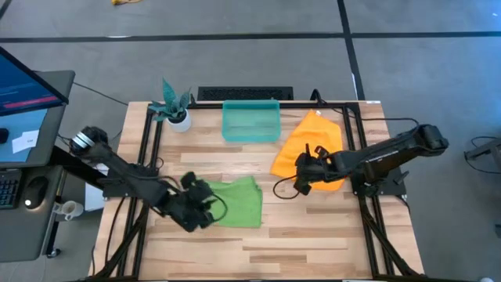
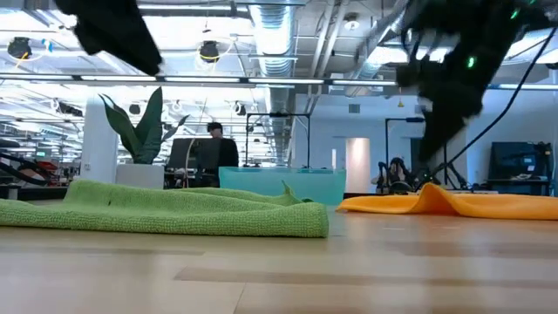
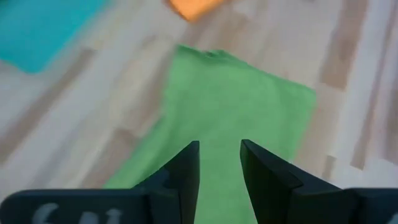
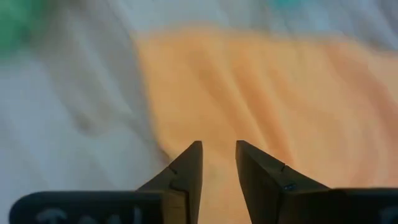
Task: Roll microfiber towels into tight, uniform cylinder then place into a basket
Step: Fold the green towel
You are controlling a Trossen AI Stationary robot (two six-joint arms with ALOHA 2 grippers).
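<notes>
A grey floor (image 1: 235, 55) crossed by dark lines surrounds a light wooden table (image 1: 250, 243) framed by black rails. At one far corner of the table stands a white pot (image 1: 180, 119) holding a teal plant. A black grille-like strip (image 1: 244, 93) lies along the table's far edge. Beside the table, a desk holds a lit monitor (image 1: 27, 86), a keyboard (image 1: 8, 188) and a mouse (image 1: 35, 188). Seen from table height, the room opens into a wide workshop under an exposed ceiling of silver ducts (image 2: 270, 35) and pipes, lit by bright strip lights (image 2: 52, 83). A person (image 2: 218, 148) sits at a screen in the distance, near a white door (image 2: 357, 166).
</notes>
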